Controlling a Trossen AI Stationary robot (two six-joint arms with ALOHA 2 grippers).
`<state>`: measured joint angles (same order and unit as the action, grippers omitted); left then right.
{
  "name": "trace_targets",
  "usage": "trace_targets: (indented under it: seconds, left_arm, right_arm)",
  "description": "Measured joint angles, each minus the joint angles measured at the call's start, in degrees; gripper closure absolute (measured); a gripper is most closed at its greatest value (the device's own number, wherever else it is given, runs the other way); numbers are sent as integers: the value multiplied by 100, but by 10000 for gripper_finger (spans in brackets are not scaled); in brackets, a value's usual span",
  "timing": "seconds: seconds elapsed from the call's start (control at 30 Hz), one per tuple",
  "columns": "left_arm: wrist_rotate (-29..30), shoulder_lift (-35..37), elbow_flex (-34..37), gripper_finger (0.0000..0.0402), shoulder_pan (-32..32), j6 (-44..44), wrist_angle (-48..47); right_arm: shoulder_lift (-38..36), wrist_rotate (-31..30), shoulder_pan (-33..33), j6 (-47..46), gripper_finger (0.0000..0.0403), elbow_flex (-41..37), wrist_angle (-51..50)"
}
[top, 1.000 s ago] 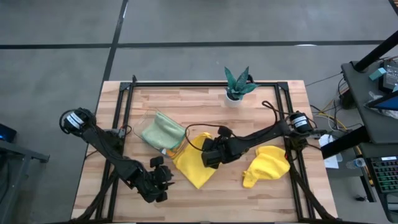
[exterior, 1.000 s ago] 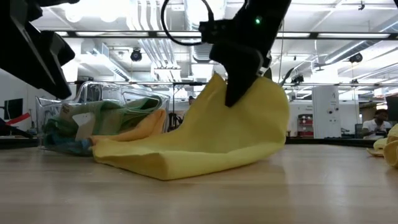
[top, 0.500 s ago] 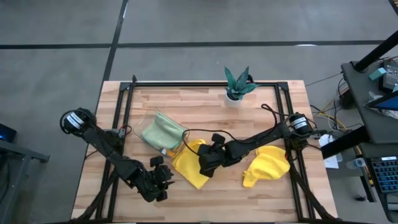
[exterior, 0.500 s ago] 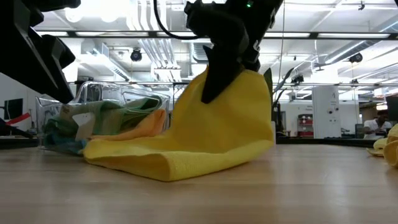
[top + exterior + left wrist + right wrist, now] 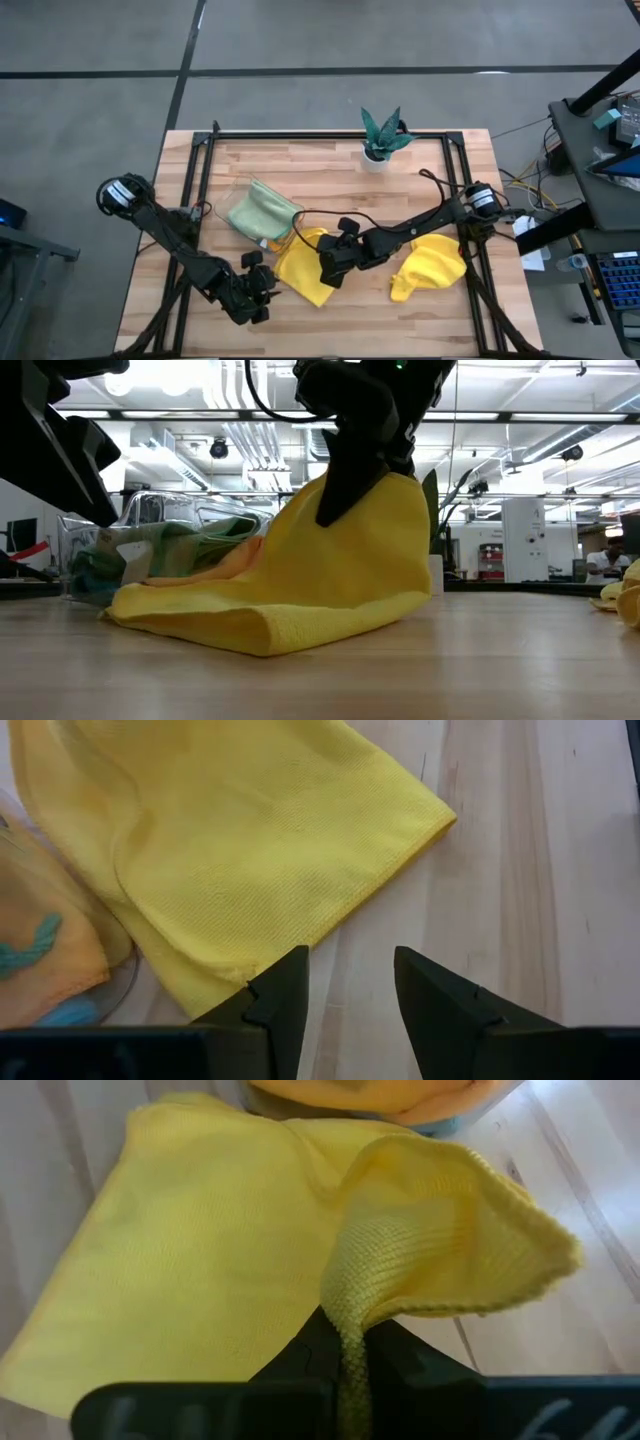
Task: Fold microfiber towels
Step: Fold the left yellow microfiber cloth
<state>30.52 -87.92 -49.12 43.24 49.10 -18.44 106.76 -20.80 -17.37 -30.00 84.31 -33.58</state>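
Yellow towel (image 5: pixel 300 272) mid-fold, edge pinched in right gripper (image 5: pixel 333 263) fingers; second yellow towel (image 5: pixel 432 266) crumpled, unfolded; left gripper (image 5: pixel 262 288) fingers spread, above the surface (image 5: pixel 330 170).

No readable text, labels, brands or numbers in any view. Nothing printed on the yellow towel (image 5: pixel 300 590) or on the wooden counter (image 5: pixel 330 170).
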Motion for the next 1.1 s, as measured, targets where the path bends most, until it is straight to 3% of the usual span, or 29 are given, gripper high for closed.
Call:
trace_targets:
  seconds: [0.13,0.27,0.43,0.6,0.8,1.1]
  left_arm:
    - [0,0,21,268,0,3,116]
    - [-332,-104,285,268,41,-140,1015]
    - [-512,-500,433,297,412,87,1320]
    - [-68,-796,437,342,471,111,1307]
    - [1027,-1009,437,381,348,-344,1336]
    - [1104,-1508,397,401,219,-446,1418]
  right_arm:
    - [0,0,-2,13,390,0,4]
    - [0,-2,-2,52,390,-2,7]
    - [0,-20,-2,66,390,-22,4]
    - [0,-22,-2,66,390,-22,11]
    - [0,-15,-2,54,390,-22,218]
    - [118,1,-2,-151,390,-22,392]
